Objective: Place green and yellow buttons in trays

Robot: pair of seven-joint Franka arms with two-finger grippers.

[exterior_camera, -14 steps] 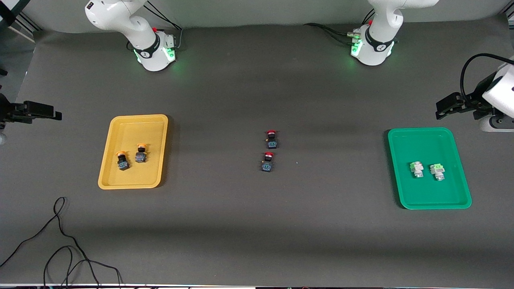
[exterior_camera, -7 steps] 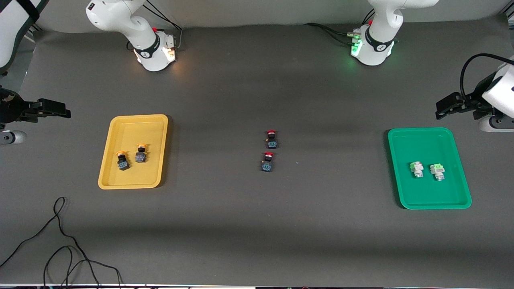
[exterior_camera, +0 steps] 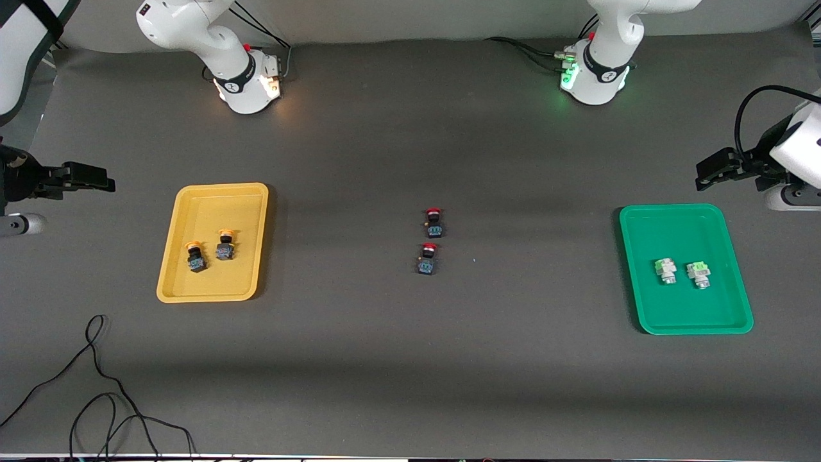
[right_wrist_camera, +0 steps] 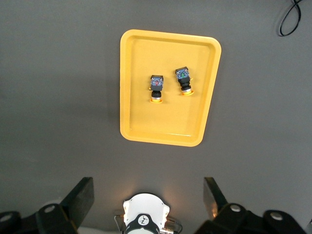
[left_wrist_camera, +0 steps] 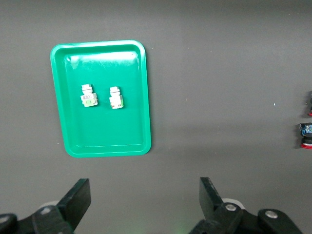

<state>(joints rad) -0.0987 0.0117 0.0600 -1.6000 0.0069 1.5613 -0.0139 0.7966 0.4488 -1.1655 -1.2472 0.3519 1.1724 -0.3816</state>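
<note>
The yellow tray point(exterior_camera: 211, 285) holds two black buttons with orange-yellow caps point(exterior_camera: 195, 256) point(exterior_camera: 224, 246). The right wrist view shows the tray point(right_wrist_camera: 165, 126) and the buttons point(right_wrist_camera: 156, 88) point(right_wrist_camera: 184, 81). The green tray point(exterior_camera: 686, 311) holds two whitish-grey buttons with pale green parts point(exterior_camera: 666, 270) point(exterior_camera: 699, 274). The left wrist view shows the tray point(left_wrist_camera: 107, 129) and the buttons point(left_wrist_camera: 88, 96) point(left_wrist_camera: 115, 98). My right gripper point(exterior_camera: 90, 178) point(right_wrist_camera: 148, 195) is open and empty, high over the table's right-arm end. My left gripper point(exterior_camera: 712, 172) point(left_wrist_camera: 145, 195) is open and empty, high over the left-arm end.
Two black switches with red caps point(exterior_camera: 433, 222) point(exterior_camera: 428, 258) stand on the dark mat mid-table, between the trays; both show partly in the left wrist view point(left_wrist_camera: 306, 135). A black cable point(exterior_camera: 96, 385) loops near the front edge at the right arm's end.
My right gripper has moved a little toward the yellow tray. The light on the right arm's base has gone from green to amber. The left arm, buttons and trays have not moved.
</note>
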